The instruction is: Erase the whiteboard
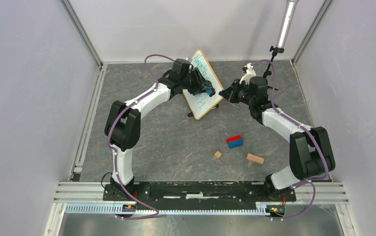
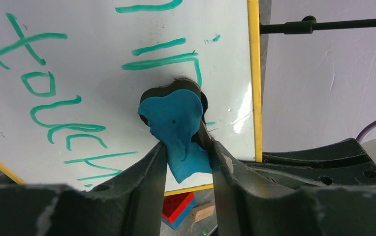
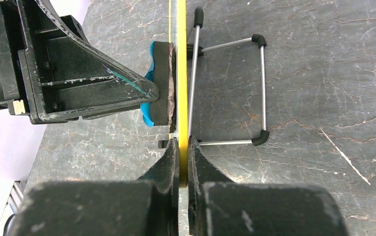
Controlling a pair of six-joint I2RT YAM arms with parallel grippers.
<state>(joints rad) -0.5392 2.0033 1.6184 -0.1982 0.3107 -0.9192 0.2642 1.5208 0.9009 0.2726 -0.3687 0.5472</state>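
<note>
Grey marbled table [image 1: 151, 142] fills the top view, boxed by pale walls [image 1: 28, 98] at left, right & back, w/ a rail [image 1: 201, 189] along the near edge at frame bottom. Open floor lies lower left and centre. The upper-right corner is tighter, w/ a pole [image 1: 285, 27] slanting in there. The whiteboard [image 1: 201, 104] stands upper centre, tilted on its wire stand [image 3: 263, 88] and turned diagonal to the walls, green writing on its face.

L gripper [image 2: 188, 147] has its fingers nearly closed, clamping a blue eraser [image 2: 173, 120] by the handle. The eraser's dark pad sits flat vs the board face, right of most of the writing in the wrist view and near the yellow frame edge. R gripper [image 3: 183, 142] is pinched tight on the board's frame, one finger each side of it, seen edge-on at lower centre of its wrist view.

So the board sits btwn the two grippers: L on the written face, R on the right-hand edge in the top view. Loose bits lie lower centre-right, well apart from the board: a red/blue brick [image 1: 235, 141], a wood block [image 1: 255, 158], a smaller wood cube [image 1: 218, 154].
</note>
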